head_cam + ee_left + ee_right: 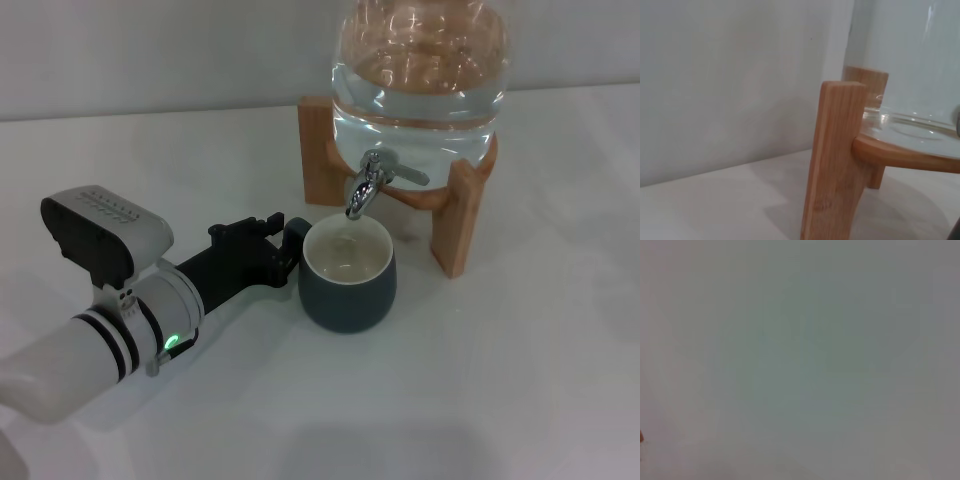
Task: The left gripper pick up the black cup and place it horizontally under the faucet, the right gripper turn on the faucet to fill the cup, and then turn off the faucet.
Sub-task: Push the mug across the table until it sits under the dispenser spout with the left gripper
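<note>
Head view downward over the wooden stand (465, 215); left wrist close beside that stand (832, 165); right wrist on blank surface.

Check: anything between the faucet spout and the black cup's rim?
Nothing. In the head view only an open gap separates the faucet spout from the black cup standing directly below.

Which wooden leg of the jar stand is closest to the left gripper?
The leg on the robot's left, behind the black cup; the other visible leg stands beyond the faucet from the left gripper.
</note>
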Controlling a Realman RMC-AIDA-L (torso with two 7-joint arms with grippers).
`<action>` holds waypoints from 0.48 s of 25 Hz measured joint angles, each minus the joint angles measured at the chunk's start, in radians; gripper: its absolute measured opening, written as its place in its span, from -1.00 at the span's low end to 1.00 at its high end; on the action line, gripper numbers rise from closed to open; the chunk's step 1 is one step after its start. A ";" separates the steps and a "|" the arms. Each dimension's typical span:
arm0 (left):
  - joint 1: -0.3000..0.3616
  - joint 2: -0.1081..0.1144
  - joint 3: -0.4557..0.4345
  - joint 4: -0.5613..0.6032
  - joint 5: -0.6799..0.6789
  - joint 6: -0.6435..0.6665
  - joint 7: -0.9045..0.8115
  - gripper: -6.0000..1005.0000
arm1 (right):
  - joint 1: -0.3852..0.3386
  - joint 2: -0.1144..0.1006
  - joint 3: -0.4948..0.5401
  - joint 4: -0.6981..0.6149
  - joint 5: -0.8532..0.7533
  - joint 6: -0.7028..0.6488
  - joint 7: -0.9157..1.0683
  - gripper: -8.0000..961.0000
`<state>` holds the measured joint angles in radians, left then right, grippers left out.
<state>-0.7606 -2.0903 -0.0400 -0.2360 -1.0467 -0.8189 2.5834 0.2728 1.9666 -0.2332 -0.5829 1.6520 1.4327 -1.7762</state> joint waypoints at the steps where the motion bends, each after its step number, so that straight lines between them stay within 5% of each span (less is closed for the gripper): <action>1: 0.000 0.000 0.000 0.000 0.000 0.000 0.000 -0.30 | 0.000 0.000 0.000 0.000 0.000 0.000 0.000 0.76; 12: 0.001 0.001 0.000 0.003 0.000 0.004 -0.002 -0.30 | 0.000 0.000 0.000 0.000 0.000 0.000 0.000 0.76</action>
<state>-0.7596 -2.0894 -0.0400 -0.2333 -1.0468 -0.8149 2.5817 0.2731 1.9664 -0.2332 -0.5829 1.6520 1.4327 -1.7764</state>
